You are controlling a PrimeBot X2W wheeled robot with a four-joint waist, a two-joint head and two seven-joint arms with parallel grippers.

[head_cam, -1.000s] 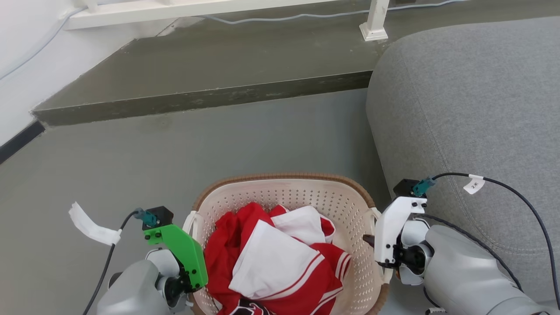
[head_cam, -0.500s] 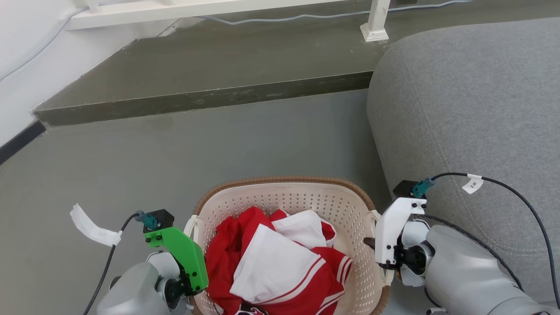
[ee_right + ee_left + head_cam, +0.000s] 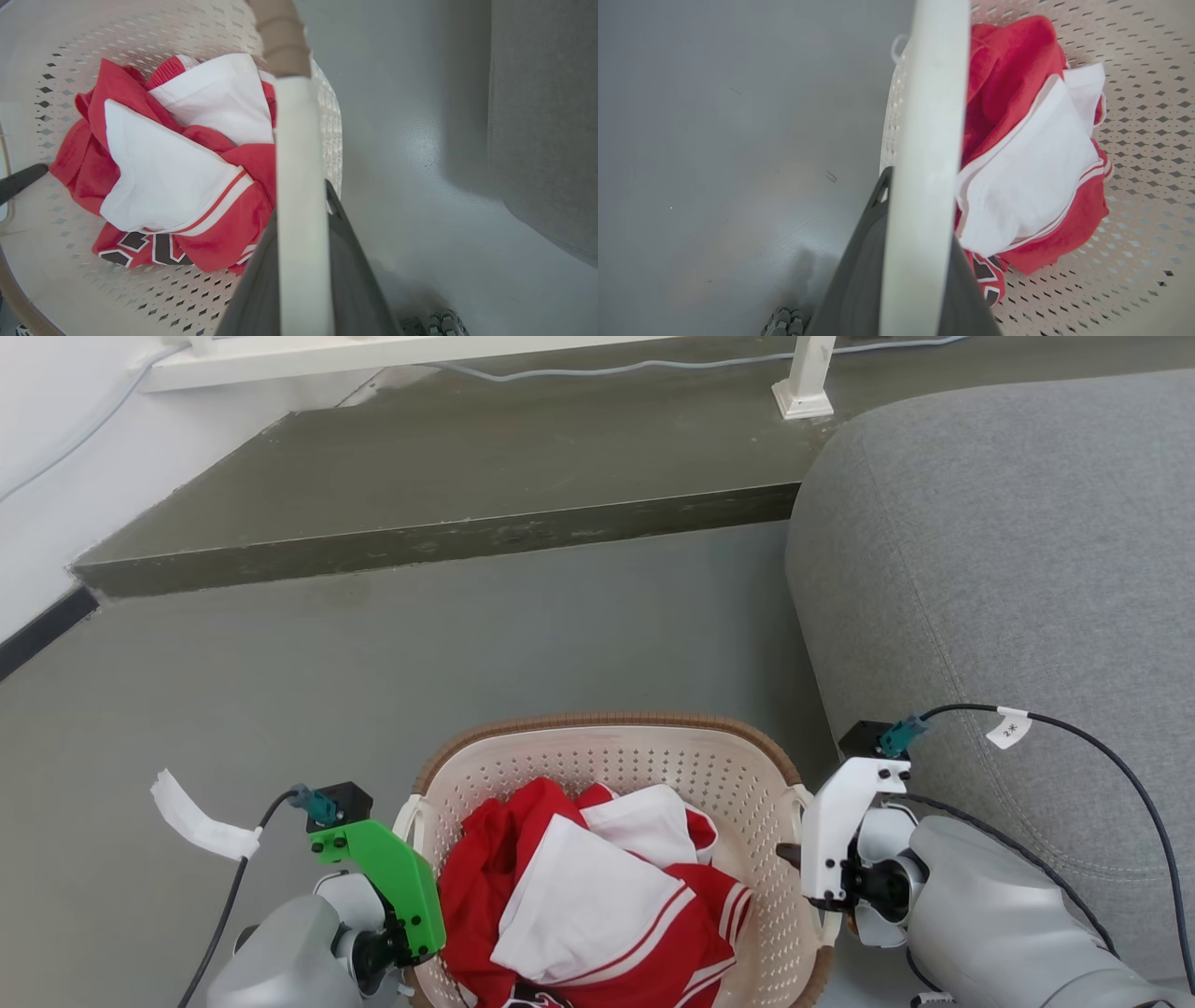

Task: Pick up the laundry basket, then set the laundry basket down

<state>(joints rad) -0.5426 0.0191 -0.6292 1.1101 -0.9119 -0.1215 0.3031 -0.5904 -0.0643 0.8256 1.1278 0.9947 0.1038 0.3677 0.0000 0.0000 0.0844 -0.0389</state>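
Grey floor [image 3: 560, 635]; hands [image 3: 920, 210] [image 3: 301, 200] on laundry basket [image 3: 607, 721]

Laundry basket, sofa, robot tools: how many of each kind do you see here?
laundry basket: 1
sofa: 1
tools: 2, the left tool and the right tool
Total: 4

Matt perforated plastic laundry basket [image 3: 653, 756], woven-look rim [image 3: 607, 719]; soft cloth garments [image 3: 579, 896]; smooth floor [image 3: 467, 653]; coarse-woven fabric sofa [image 3: 1008, 541].
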